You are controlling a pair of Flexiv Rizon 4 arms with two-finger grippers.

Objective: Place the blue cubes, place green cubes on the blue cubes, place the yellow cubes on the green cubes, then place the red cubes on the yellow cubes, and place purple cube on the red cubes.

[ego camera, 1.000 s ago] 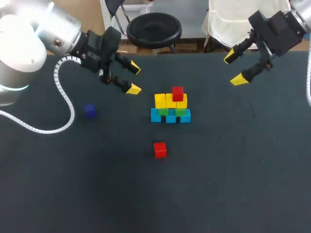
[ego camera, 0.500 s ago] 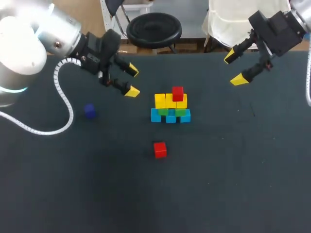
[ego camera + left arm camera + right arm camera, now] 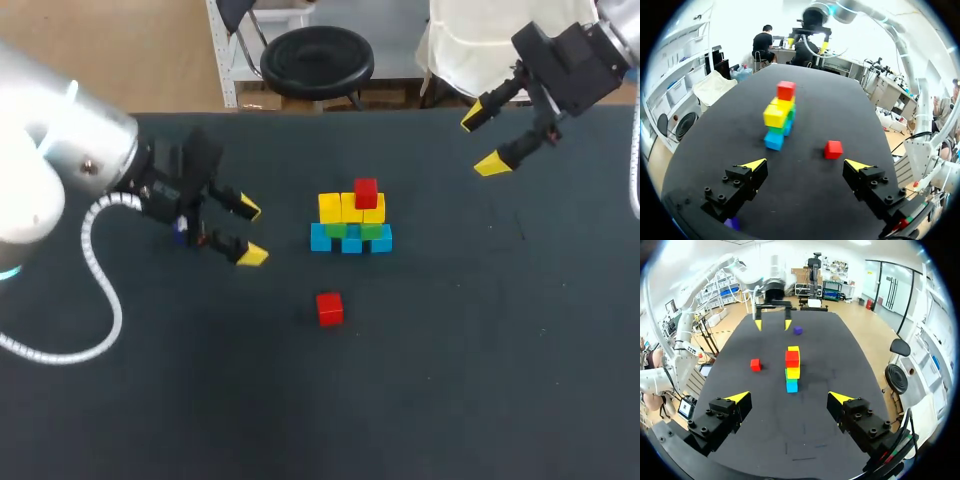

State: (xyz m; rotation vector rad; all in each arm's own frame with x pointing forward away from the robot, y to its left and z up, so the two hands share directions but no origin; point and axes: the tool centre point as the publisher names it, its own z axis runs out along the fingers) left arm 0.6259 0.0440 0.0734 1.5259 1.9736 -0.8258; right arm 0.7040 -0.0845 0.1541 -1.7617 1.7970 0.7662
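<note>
A small wall of cubes (image 3: pixel 351 222) stands near the middle of the dark table (image 3: pixel 480 350). In the head view its long axis runs from 9 o'clock to 3 o'clock. Three blue cubes (image 3: pixel 350 241) form the bottom row. Green cubes (image 3: pixel 372 230) lie on them, and yellow cubes (image 3: pixel 331 207) lie on the green. A single top red cube (image 3: pixel 366 191) sits squarely toward the 3 o'clock end. A loose red cube (image 3: pixel 329 308) lies flat on the table, apart from the wall at about 7 o'clock. The purple cube (image 3: pixel 798 330) lies well apart from the wall at 9 o'clock, almost hidden under the left wrist in the head view.

The left arm (image 3: pixel 60 180) comes in from 9 o'clock, close above the table, with its fingers pointing toward 3 o'clock at the wall's narrow end. The left gripper (image 3: pixel 249 232) is released, its yellow tips spread wide around nothing, between the purple cube and the wall.

The right arm (image 3: pixel 580 55) enters from the 1 o'clock corner, its fingers angled toward 8 o'clock. The right gripper (image 3: pixel 481 141) is also released and empty, well apart from the wall at about 2 o'clock.
</note>
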